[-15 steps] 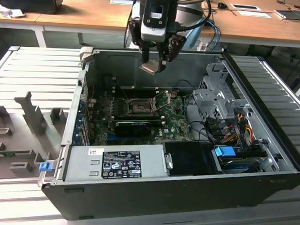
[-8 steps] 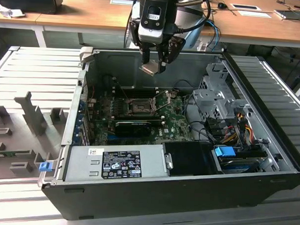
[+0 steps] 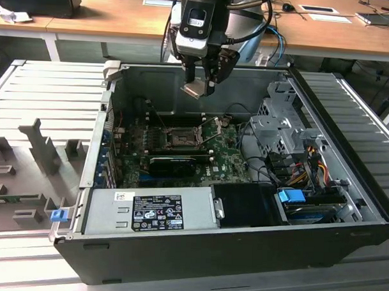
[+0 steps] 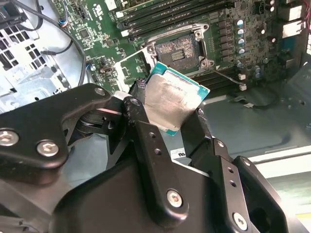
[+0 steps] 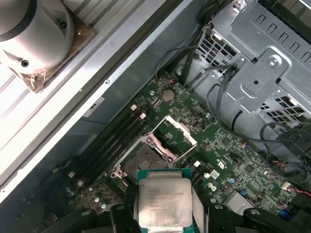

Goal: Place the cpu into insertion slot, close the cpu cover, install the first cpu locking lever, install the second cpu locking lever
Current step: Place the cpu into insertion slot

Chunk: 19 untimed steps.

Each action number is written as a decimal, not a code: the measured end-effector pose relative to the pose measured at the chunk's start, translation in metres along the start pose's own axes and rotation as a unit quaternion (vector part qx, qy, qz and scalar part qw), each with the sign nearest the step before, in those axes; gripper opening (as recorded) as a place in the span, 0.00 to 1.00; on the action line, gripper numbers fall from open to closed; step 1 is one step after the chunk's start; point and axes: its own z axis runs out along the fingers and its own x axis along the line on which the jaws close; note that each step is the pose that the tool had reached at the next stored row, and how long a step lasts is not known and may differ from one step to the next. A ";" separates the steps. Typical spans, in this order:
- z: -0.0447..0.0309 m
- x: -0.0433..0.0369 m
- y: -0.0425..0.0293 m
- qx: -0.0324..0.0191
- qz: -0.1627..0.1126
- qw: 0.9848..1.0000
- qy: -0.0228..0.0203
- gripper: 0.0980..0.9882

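My gripper (image 3: 201, 82) hangs over the open computer case, shut on the cpu (image 3: 195, 89) by two opposite edges. The cpu (image 4: 172, 99) is a thin square chip with a silvery face and a green rim, held tilted between the black fingers (image 4: 142, 119). In the first wrist view the cpu (image 5: 164, 201) sits well above the motherboard. The insertion slot (image 5: 146, 162) lies bare below it, with nothing in it. The cpu cover (image 5: 179, 132) stands swung open beside the slot. The slot (image 3: 181, 137) is some way below the gripper and a little toward the exterior view's left.
A grey power supply (image 3: 147, 211) fills the case's near side, with a black card (image 3: 171, 164) behind it. A metal drive cage (image 3: 278, 129) and loose cables (image 3: 309, 162) take up the exterior view's right. Memory slots (image 5: 114, 138) run beside the socket.
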 end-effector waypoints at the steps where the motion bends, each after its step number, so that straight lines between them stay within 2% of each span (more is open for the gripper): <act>1: 0.0002 0.0000 0.0000 0.000 0.010 1.000 -0.001 0.49; 9: 0.0011 0.0000 -0.0001 -0.001 0.050 0.999 -0.004 0.49; 14: 0.0016 0.0000 -0.0002 -0.002 0.078 0.997 -0.007 0.49; 17: 0.0021 0.0000 -0.0002 -0.002 0.096 0.995 -0.008 0.49; 18: 0.0023 -0.0001 -0.0002 -0.002 0.105 0.994 -0.009 0.49; 19: 0.0027 -0.0001 -0.0002 -0.003 0.122 0.992 -0.011 0.49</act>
